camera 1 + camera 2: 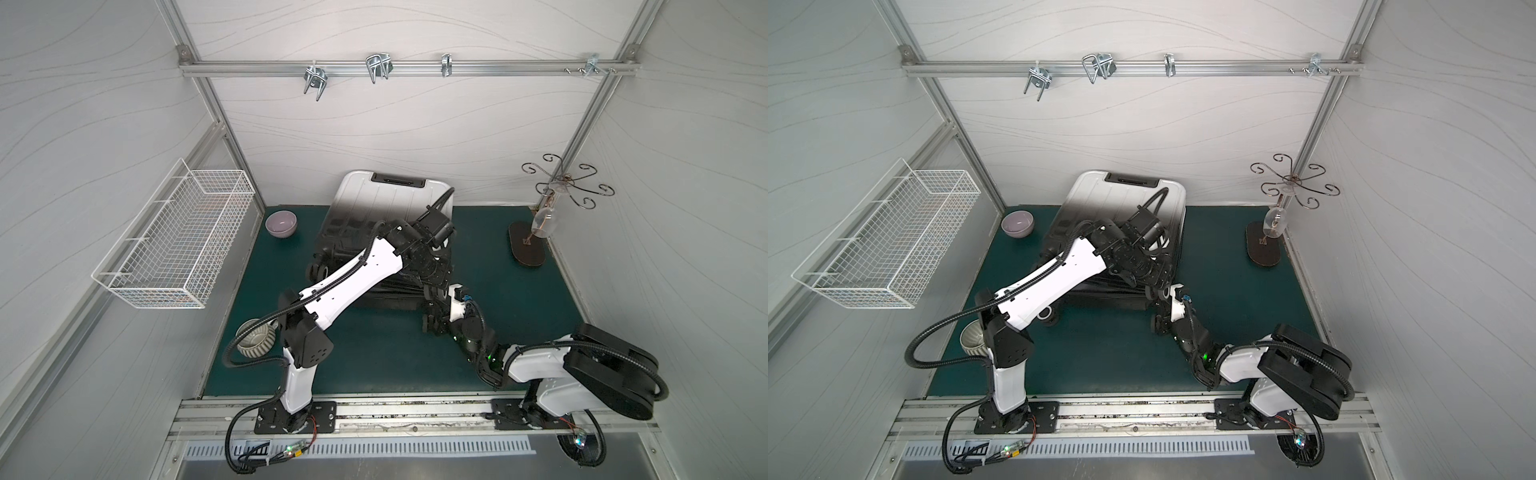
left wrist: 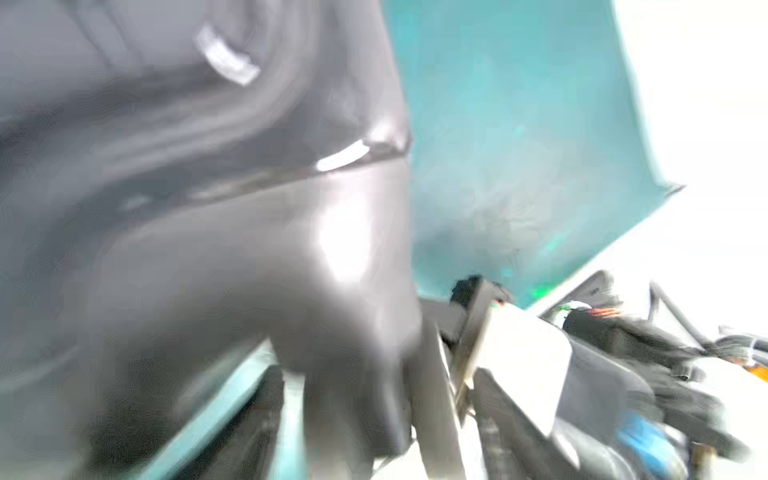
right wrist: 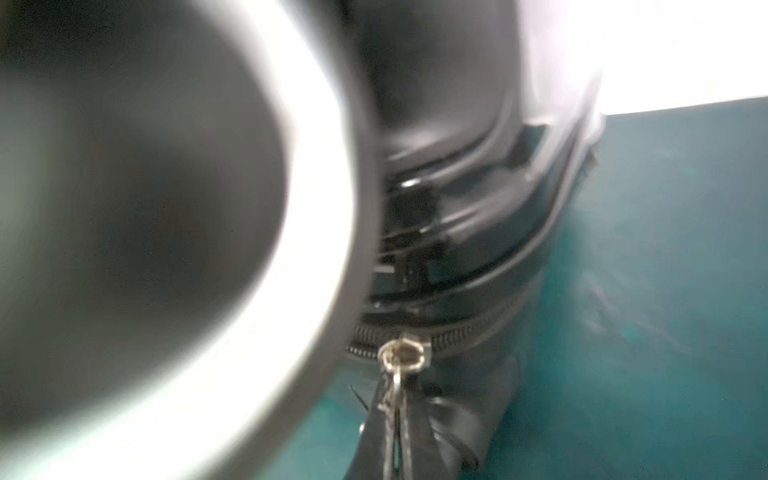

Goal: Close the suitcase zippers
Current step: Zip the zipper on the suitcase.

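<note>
Nearest the lens in the right wrist view is a white-rimmed wheel (image 3: 328, 199) of the suitcase (image 1: 374, 199). The suitcase lies flat at the far centre of the green mat (image 1: 374, 357), handle end farthest. We find the right gripper (image 1: 434, 305) at its near right corner, pressed together on the zipper pull (image 3: 401, 353) of the zippers (image 3: 461, 330). The left gripper (image 1: 436, 276) hangs above that corner; we cannot tell its state.
</note>
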### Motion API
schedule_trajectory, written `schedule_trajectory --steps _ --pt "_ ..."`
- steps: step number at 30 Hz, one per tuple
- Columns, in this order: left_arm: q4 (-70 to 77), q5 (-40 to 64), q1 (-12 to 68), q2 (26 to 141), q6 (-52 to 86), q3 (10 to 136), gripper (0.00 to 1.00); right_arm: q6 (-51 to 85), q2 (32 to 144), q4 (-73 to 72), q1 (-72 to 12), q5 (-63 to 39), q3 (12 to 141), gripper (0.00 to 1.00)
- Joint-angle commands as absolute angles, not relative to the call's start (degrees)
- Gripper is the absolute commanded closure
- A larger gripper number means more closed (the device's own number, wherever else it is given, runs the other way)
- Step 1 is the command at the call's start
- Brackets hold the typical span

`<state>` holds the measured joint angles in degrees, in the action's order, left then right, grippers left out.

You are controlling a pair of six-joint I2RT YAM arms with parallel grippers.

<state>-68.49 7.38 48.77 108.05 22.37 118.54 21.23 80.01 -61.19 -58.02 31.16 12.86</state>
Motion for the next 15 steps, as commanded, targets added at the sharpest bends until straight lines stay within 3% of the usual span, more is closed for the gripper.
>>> schedule_trajectory --steps 1,3,11,15 --pt "-71.86 5.68 45.53 95.76 19.61 117.32 0.18 22.63 77.45 -65.20 -57.13 31.65 13.67 1.00" --pt "-70.89 6.13 41.37 89.20 20.48 112.38 0.02 22.17 77.34 -64.62 -56.74 31.22 13.71 1.00" --pt "-71.53 -1.73 18.78 75.84 17.70 89.77 0.01 24.09 76.29 -62.07 -52.40 26.72 13.73 1.00" --pt "-65.89 1.96 12.62 75.39 14.75 83.39 0.01 24.26 76.00 -61.52 -50.95 24.09 14.05 1.00"
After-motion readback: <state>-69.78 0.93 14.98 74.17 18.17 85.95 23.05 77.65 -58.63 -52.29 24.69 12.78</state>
